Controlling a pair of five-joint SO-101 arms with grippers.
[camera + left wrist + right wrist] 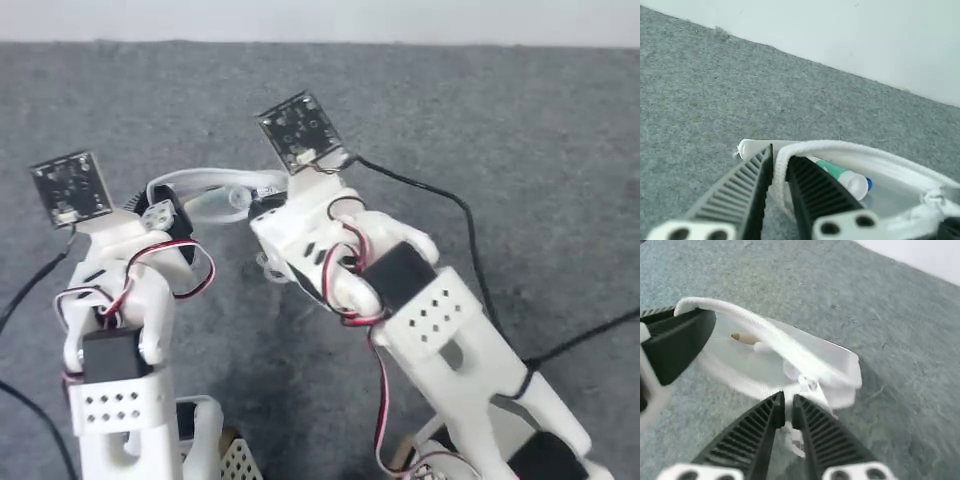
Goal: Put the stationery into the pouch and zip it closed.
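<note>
The grey worktop (520,120) carries both arms, and the clear pouch (212,200) hangs stretched between them, off the surface or barely on it; which cannot be told. Its long axis runs from one tool to the other, and the white zip rim (765,332) follows that same line.

The left tool (780,161) is closed on the rim at one end of the pouch, the white band passing between its jaws. The right tool (788,402) is closed at the opposite end, pinching white fabric at the zip's end. The zip pull (810,385) lies just beyond its tips, so the right arm is the nearer one for drawing it.

The mouth is still open, with the two sides of the rim bowed apart. By my judgement the closing stroke must carry the pull along the rim toward the left tool, which serves as the anchor.

Inside the pouch lie a white tube with a green band and blue cap (845,177) and a thin pale stick with a brown tip (742,337), both roughly along the pouch's length.
</note>
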